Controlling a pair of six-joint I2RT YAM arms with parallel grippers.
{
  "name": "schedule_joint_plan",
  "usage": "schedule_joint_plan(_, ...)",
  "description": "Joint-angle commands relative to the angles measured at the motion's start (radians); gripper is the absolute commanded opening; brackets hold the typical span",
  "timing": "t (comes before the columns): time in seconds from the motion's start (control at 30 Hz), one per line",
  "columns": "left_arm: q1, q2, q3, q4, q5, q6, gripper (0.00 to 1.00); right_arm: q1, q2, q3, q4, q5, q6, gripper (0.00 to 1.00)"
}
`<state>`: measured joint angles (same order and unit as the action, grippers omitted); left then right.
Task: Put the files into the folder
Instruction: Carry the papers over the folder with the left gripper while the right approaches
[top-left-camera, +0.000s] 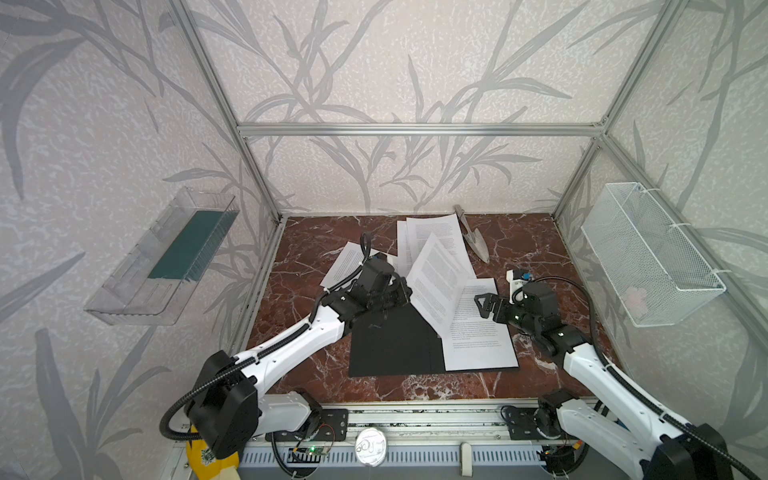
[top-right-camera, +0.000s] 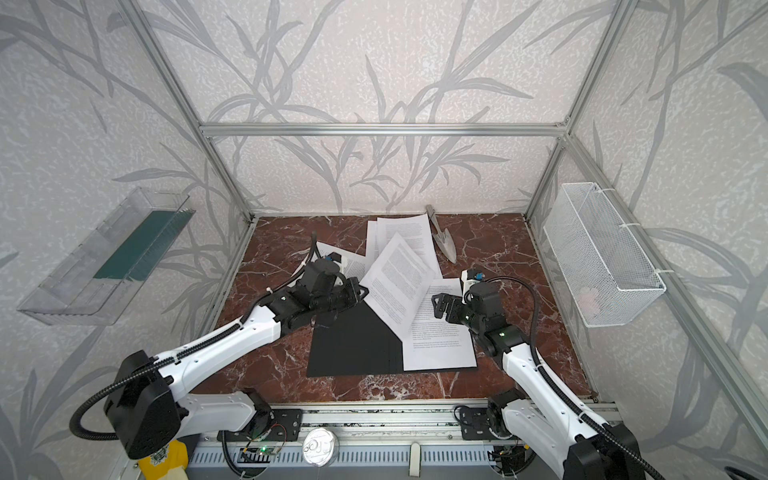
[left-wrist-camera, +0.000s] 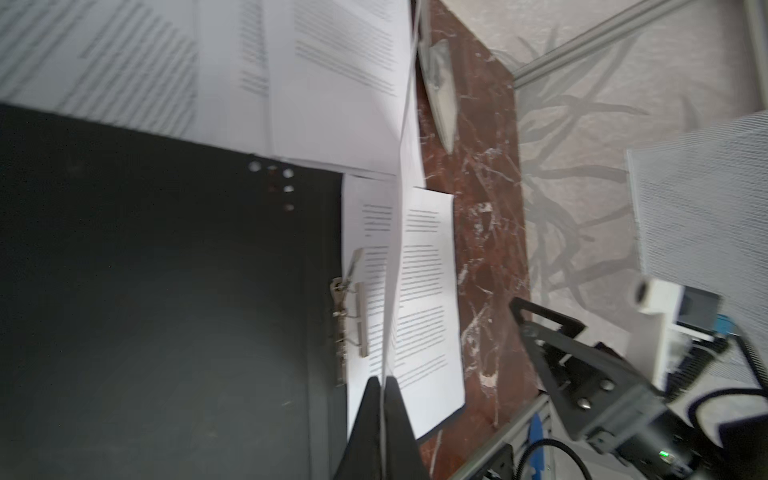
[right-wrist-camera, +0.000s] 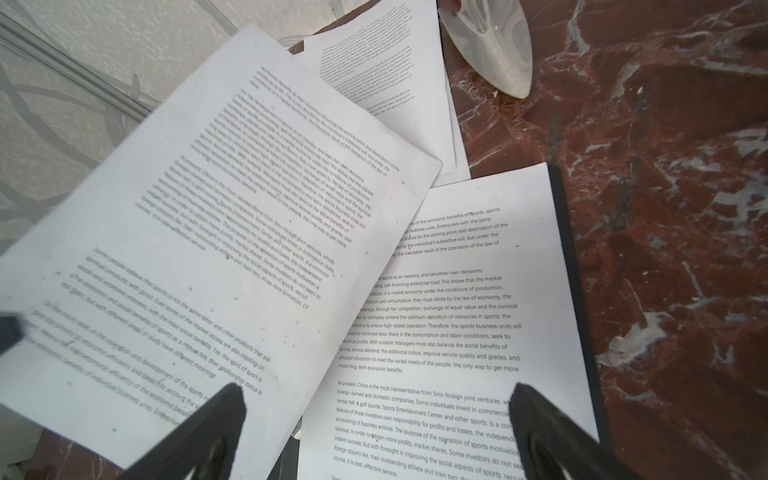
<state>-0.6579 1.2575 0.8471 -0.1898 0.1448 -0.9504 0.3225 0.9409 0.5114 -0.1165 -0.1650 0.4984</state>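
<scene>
The folder (top-left-camera: 390, 345) is partly hidden under 2 files (top-left-camera: 478, 340), its far corner behind the left claw (top-left-camera: 405, 291).

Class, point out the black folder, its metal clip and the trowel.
black folder (top-left-camera: 395, 345): in a top view, bare cover.
metal clip (left-wrist-camera: 360, 320): left wrist view, silver bar.
trowel (top-left-camera: 477, 243): in a top view, blade.

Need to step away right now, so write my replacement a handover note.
Left gripper: shut on the raised sheet, held tilted above the open folder.
Right gripper: open, above the flat sheet lying on the folder's right half.
Done: folder open, one sheet laid in.
Left: lay in the raised sheet, bring the loose sheets from the back, close folder.
</scene>
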Motion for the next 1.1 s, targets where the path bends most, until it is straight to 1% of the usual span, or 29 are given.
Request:
schedule_joint_plan(0.0, 0.014, -0.077, -0.107, 0.019, -0.139, -0.048, 0.0, 0.054, 0.05, 0.05, -0.024, -0.003, -0.056, 0.99)
schedule_joint_plan(0.07, 0.014, -0.101, -0.157, 0.009, -0.156, -0.063, 0.0, 0.073, 0.1, 0.056, -0.003, -0.026, -0.045, 0.99)
schedule_joint_plan(0.17, 0.013, -0.119, -0.235, 0.048, -0.154, -0.08, 0.0, 0.079, 0.174, 0.069, 0.016, -0.083, -0.025, 0.99)
schedule_joint_plan(0.23, 0.014, -0.117, -0.273, 0.075, -0.143, -0.089, 0.0, 0.082, 0.21, 0.065, 0.043, -0.111, -0.007, 0.99)
schedule_joint_plan(0.3, 0.012, -0.115, -0.31, 0.134, -0.108, -0.094, 0.0, 0.082, 0.241, 0.046, 0.103, -0.152, 0.017, 0.99)
schedule_joint_plan(0.37, 0.01, -0.121, -0.32, 0.149, -0.082, -0.093, 0.0, 0.082, 0.277, 0.044, 0.137, -0.185, 0.029, 0.99)
schedule_joint_plan(0.57, -0.002, -0.162, -0.355, 0.182, -0.054, -0.09, 0.0, 0.083, 0.383, 0.052, 0.245, -0.32, 0.049, 1.0)
schedule_joint_plan(0.7, -0.009, -0.17, -0.378, 0.241, -0.012, -0.112, 0.0, 0.084, 0.421, 0.057, 0.261, -0.332, 0.047, 0.99)
schedule_joint_plan(0.9, -0.039, -0.161, -0.369, 0.288, 0.009, -0.134, 0.0, 0.084, 0.424, 0.053, 0.285, -0.347, 0.052, 0.98)
schedule_joint_plan(1.07, -0.077, -0.152, -0.35, 0.291, -0.009, -0.142, 0.0, 0.084, 0.438, 0.059, 0.291, -0.361, 0.054, 0.97)
